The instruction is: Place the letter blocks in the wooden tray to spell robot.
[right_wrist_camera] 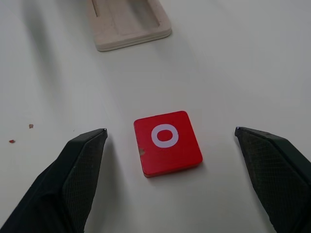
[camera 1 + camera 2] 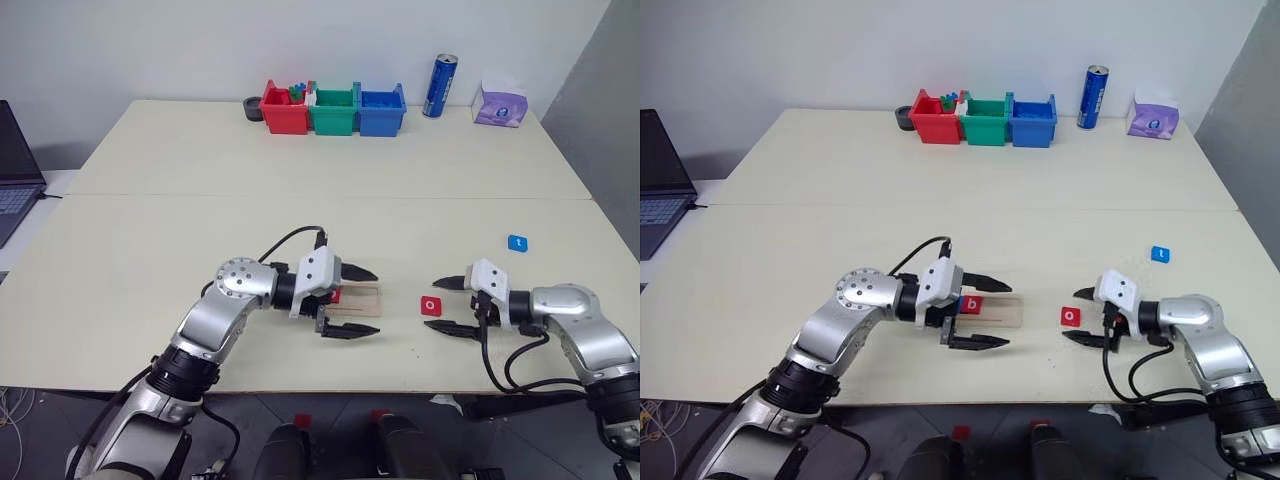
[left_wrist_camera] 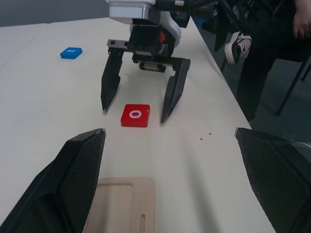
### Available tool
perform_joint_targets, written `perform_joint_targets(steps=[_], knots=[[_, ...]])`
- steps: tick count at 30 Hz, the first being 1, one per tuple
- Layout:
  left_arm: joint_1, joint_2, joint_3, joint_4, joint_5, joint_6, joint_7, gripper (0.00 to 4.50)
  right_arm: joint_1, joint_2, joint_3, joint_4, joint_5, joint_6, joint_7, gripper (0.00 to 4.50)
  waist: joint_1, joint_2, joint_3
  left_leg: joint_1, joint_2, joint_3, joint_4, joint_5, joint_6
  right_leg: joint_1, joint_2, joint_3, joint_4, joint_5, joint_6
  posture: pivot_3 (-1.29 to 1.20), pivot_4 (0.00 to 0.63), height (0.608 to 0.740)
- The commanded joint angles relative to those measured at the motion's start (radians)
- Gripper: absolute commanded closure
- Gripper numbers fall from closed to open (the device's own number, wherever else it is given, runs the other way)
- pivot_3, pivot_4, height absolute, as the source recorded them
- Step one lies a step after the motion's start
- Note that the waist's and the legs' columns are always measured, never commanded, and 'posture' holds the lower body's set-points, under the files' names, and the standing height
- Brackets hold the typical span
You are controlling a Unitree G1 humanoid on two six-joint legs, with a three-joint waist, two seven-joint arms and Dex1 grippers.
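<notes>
Pale tabletop (image 2: 300, 150), bins along far edge; right gripper (image 2: 452, 305) spread wide, empty, low over table, red "o" block (image 2: 430, 306) just ahead between fingertip lines, nearer right arm than left; left gripper (image 2: 352, 300) also spread, empty, over wooden tray (image 2: 1002, 310), long axis left-right; red block (image 2: 972, 305) in tray; blue block (image 2: 517, 243) well apart; four blocks visible, one tray.

"o" block (image 2: 430, 306) on table (image 2: 200, 190), right of wooden tray (image 2: 1002, 310); "t" block (image 2: 517, 243) further right, behind.
</notes>
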Motion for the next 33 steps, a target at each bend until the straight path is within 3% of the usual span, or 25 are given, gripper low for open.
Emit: perform_joint_targets(steps=[1,5,11,19,27,33], knots=[[-0.012,-0.004,0.004,-0.007,-0.001,-0.022,-0.011,0.00,-0.011,-0.003,-0.003,0.005,-0.004,-0.014,0.015,0.02,0.000,0.000,0.000,0.000,0.000,0.000,0.000,0.000,0.000,0.000,0.000,0.000,0.000,0.000,0.000,0.00,0.150,0.740],[-0.007,-0.001,0.003,-0.008,0.000,-0.027,-0.017,0.00,-0.017,0.000,0.003,0.028,-0.012,-0.021,0.020,0.86,0.000,0.000,0.000,0.000,0.000,0.000,0.000,0.000,0.000,0.000,0.000,0.000,0.000,0.000,0.000,0.00,0.150,0.740],[-0.010,-0.002,0.009,0.001,0.003,-0.035,-0.021,0.00,-0.041,0.008,0.003,0.048,-0.008,-0.015,0.025,3.02,0.000,0.000,0.000,0.001,0.000,0.000,0.000,0.000,0.000,0.001,0.000,0.000,0.000,0.000,0.000,0.00,0.150,0.740],[0.005,0.059,0.066,0.016,-0.005,-0.056,-0.023,0.00,-0.104,0.047,0.004,-0.016,0.019,0.063,0.005,3.05,-0.005,0.000,0.000,0.001,0.000,0.000,0.000,0.000,0.000,0.001,0.000,0.000,0.001,0.000,0.000,0.00,0.150,0.740],[0.082,0.237,0.193,0.036,-0.051,-0.059,-0.101,0.00,-0.200,0.187,0.120,-0.126,-0.010,0.159,-0.044,3.05,-0.003,0.001,0.000,0.001,0.002,-0.002,0.000,0.000,0.000,0.000,0.001,0.000,0.001,0.000,0.000,0.00,0.150,0.740],[0.099,0.247,0.223,0.035,-0.053,-0.050,-0.092,0.00,-0.249,0.244,0.185,-0.055,-0.056,0.131,-0.049,3.05,0.009,0.001,0.000,-0.001,0.001,-0.001,0.001,0.000,0.000,0.000,-0.003,-0.002,0.000,0.000,0.000,0.00,0.150,0.740]])
